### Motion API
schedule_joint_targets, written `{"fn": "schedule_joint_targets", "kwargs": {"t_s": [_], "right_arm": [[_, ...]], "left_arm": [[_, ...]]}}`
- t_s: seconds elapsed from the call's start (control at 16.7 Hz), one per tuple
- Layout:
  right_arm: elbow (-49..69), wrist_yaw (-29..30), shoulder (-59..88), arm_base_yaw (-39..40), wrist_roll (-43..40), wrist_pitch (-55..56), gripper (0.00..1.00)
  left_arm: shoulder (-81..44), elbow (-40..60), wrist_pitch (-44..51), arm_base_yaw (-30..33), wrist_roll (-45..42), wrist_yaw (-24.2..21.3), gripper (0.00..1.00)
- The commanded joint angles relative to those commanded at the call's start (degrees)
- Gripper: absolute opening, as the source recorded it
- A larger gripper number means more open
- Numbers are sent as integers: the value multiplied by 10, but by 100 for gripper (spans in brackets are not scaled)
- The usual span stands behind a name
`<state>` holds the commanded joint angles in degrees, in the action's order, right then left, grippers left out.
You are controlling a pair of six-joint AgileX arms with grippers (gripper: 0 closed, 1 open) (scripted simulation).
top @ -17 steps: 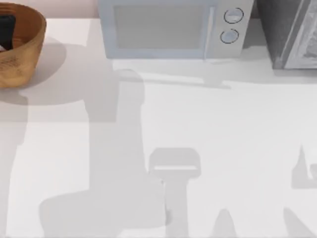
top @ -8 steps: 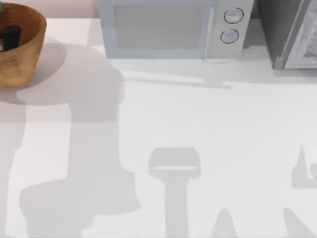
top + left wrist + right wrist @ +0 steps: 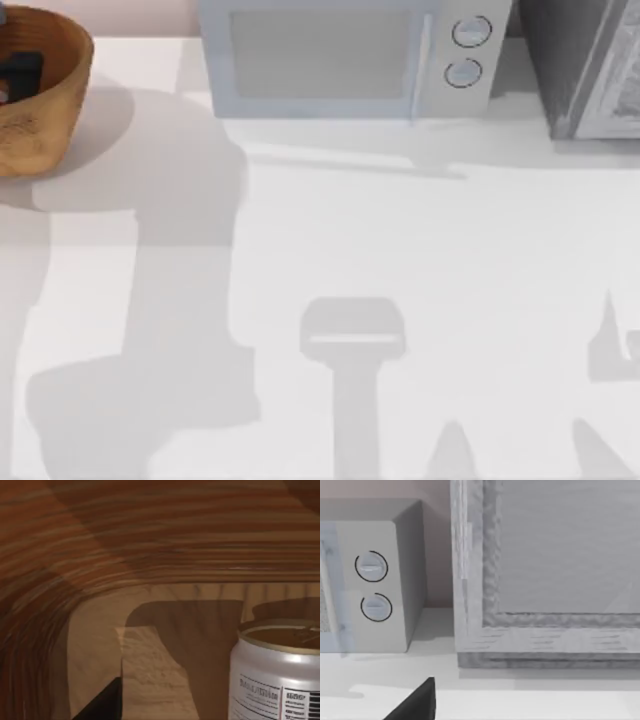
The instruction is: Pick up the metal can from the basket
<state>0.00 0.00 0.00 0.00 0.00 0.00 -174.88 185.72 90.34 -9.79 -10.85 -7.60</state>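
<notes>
The basket [image 3: 45, 110], a round orange-brown bowl, stands at the table's far left back corner. My left gripper [image 3: 20, 72] shows as a dark shape down inside it. In the left wrist view the basket's ribbed inner wall [image 3: 150, 535] curves close around. The metal can [image 3: 277, 675] stands upright on the basket floor, silver-white with a printed label and a dull gold top. One dark fingertip [image 3: 102, 705] of the left gripper sits well to the side of the can, apart from it, with nothing held. One dark fingertip [image 3: 417, 702] of my right gripper hangs over the table.
A pale microwave [image 3: 350, 60] stands along the back edge, its two dials [image 3: 372, 587] facing my right wrist camera. A grey cabinet [image 3: 590, 70] fills the back right corner. Arm shadows lie across the white tabletop [image 3: 450, 260].
The left gripper has shifted slightly inside the basket. The left arm's shadow on the table has slid to the left. The right arm has not moved.
</notes>
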Motion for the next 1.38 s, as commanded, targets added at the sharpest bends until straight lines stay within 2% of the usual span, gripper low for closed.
{"fn": "schedule_joint_targets", "kwargs": {"t_s": [0.78, 1.38], "right_arm": [[0, 0, 0, 0, 0, 0, 100], [0, 0, 0, 0, 0, 0, 100]], "left_arm": [[0, 0, 0, 0, 0, 0, 2], [21, 2, 2, -3, 3, 2, 0]]}}
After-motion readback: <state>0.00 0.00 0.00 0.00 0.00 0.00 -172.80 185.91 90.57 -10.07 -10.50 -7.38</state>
